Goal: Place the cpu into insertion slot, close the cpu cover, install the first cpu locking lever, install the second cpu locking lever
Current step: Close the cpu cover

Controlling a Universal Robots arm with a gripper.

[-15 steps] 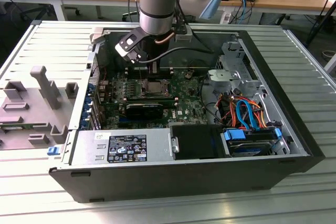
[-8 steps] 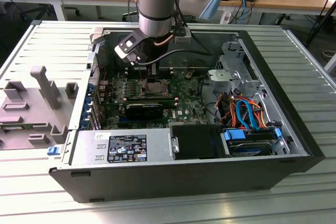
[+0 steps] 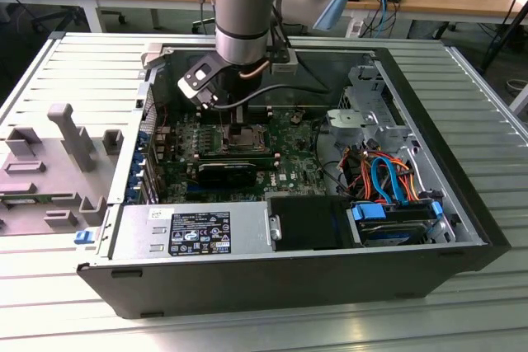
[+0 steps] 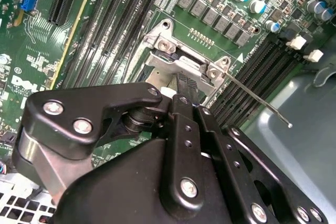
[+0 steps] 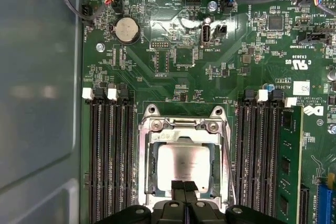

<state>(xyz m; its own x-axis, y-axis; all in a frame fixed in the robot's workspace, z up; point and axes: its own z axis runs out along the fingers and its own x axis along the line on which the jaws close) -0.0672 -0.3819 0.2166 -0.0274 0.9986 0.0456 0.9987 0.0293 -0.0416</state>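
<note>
Down low over the slot (image 5: 153, 171) sat the gripper (image 5: 184, 186) in the first wrist view, its fingers (image 5: 177, 188) pinched together with nothing between them and the tips right at the near edge of the cpu (image 5: 184, 163). The cpu lay flat in the slot, square to it. The cover (image 5: 181, 136) looked down around it, window framing the grey top. By my reading the chip was placed and the cover was the step in hand, a push with closed fingers rather than a grasp. To do it well, the load ought to land on the cover's free edge, not the chip's top, and go straight down so the frame seats level on both sides. Whether the tips touched metal or hovered just above, I couldn't tell. Then there was the lever (image 4: 257, 100): in the second wrist view it stuck out from the hinge end as a thin rod, unlatched and close by the gripper, so a sideways drift could snag it. In the exterior view the arm reached down into the open case (image 3: 330, 282), and side room looked tight.
</note>
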